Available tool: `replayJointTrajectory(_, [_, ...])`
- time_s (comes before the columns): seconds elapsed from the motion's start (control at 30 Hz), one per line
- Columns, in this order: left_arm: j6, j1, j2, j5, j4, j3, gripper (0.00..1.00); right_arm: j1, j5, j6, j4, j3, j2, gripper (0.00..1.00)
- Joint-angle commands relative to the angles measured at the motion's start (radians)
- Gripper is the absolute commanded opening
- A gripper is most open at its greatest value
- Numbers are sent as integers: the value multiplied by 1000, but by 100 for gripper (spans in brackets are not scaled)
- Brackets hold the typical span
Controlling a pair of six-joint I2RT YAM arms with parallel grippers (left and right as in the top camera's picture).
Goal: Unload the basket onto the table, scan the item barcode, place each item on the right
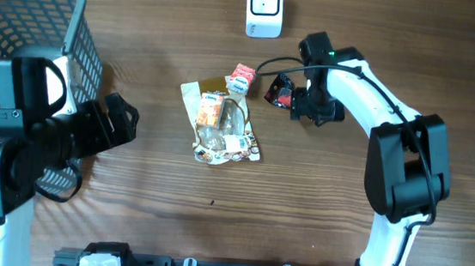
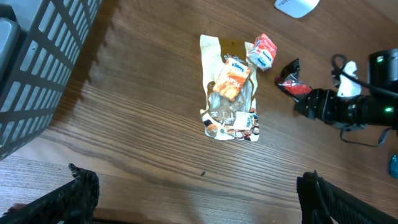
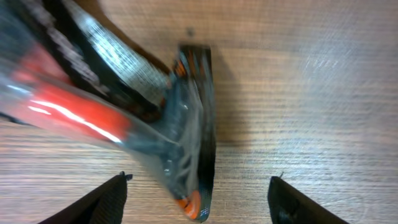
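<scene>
Loose packet, unclamped jaws — a slip is likely

The right gripper (image 3: pixel 199 182) straddles the red-and-black packet (image 1: pixel 279 90) with fingers spread, not pinching. The glossy film, sitting short of the scanner (image 1: pixel 264 8), may skid or crumple if the jaws close again — hiding its barcode.

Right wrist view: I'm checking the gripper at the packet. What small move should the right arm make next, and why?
Probably finish opening the right gripper and draw it away from the red-and-black packet. Its jaws are still opening, the packet sits between them on the wood without touching either, and the white scanner stands apart from it.
</scene>
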Motion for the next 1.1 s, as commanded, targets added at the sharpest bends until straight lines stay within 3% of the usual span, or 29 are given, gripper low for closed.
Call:
replayJointTrajectory(0.0, [13,-5,3,-2,3,9,100,0,-13,-8,-1,36,-64,79])
replayJointTrajectory(0.1, [13,-5,3,-2,3,9,100,0,-14,-41,4,36,-67,83])
replayJointTrajectory(0.3, [13,-5,3,-2,3,9,100,3,-73,-240,-9,34,-66,98])
replayJointTrajectory(0.73, [13,-5,3,-2,3,9,100,2,71,-51,-114,83,-125,100])
replayJointTrajectory(1.07, [13,-5,3,-2,3,9,100,-46,90,-95,-116,90,-188,100])
